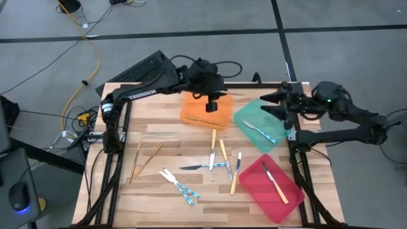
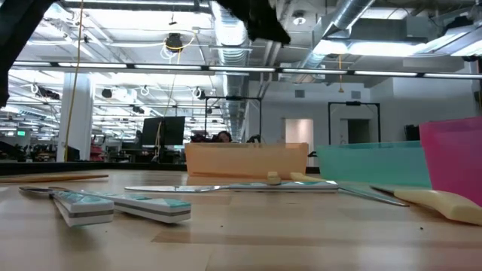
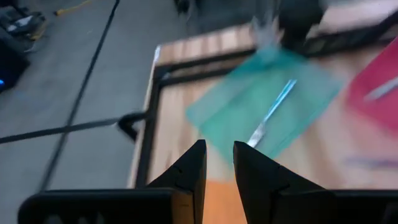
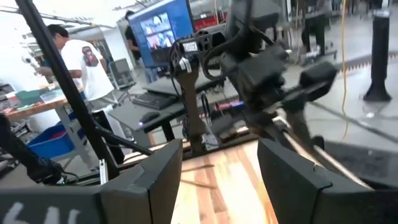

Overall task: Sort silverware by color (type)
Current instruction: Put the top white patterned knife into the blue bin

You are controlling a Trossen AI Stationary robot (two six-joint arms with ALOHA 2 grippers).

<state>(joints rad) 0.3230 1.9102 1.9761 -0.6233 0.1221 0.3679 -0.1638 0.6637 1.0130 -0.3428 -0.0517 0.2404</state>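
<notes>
High view shows the silverware [image 1: 213, 159] as slim gold, blue-handled and yellow-handled pieces, roughly ten loose mid-table plus one each in the green tray [image 1: 257, 124] and red tray [image 1: 275, 187]; left wrist view shows the left gripper [image 3: 216, 163] narrowly parted, empty, above the orange tray [image 1: 205, 109]; right wrist view shows the right gripper [image 4: 219, 163] about half open, empty.

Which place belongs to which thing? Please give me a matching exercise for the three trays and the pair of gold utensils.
Things:
1. orange tray
2. green tray
3. red tray
4. two gold utensils

Places or states:
A. holds one blue-handled utensil
B. lie on bare wood at the table's left
C. under the left gripper
D. holds one yellow-orange-handled utensil

Pairs: 1-C, 2-A, 3-D, 4-B
</notes>
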